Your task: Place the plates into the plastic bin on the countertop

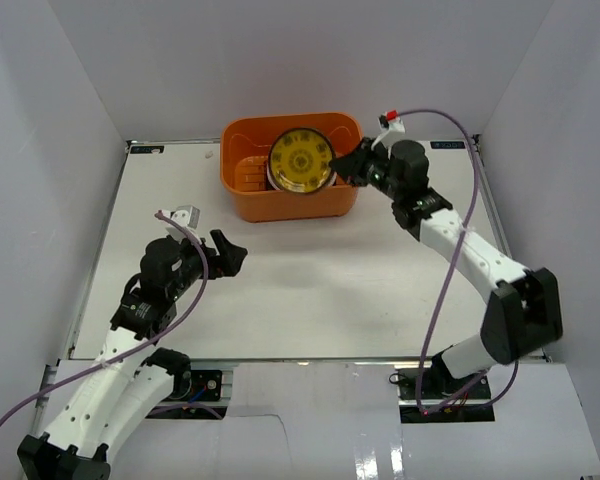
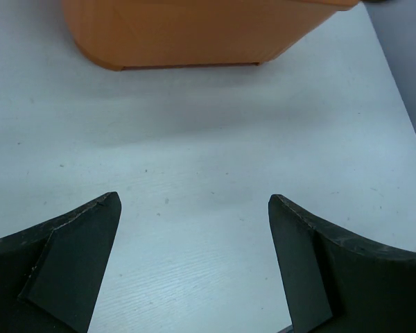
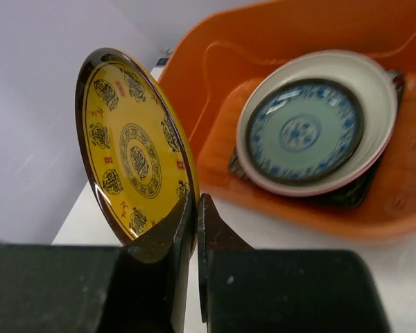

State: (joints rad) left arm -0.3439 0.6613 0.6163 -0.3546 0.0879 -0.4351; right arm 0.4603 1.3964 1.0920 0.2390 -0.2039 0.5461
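My right gripper [image 3: 196,201] is shut on the rim of the yellow-gold patterned plate [image 3: 128,149], holding it over the orange plastic bin [image 1: 248,205]; from above that plate [image 1: 301,159] shows its face. In the bin [image 3: 225,41] a blue-patterned plate [image 3: 301,133] rests in a cream round plate [image 3: 374,83], with a dark dish edge [image 3: 353,194] under them. My left gripper [image 2: 194,201] is open and holds nothing, raised over the white countertop [image 2: 215,159], in front of the bin [image 2: 194,31]. From above it [image 1: 232,252] sits left of centre.
White walls close in the countertop [image 1: 310,300] on the left, back and right. Metal rails [image 1: 95,270] run along its edges. A purple cable [image 1: 450,250] loops over the right arm, another over the left arm.
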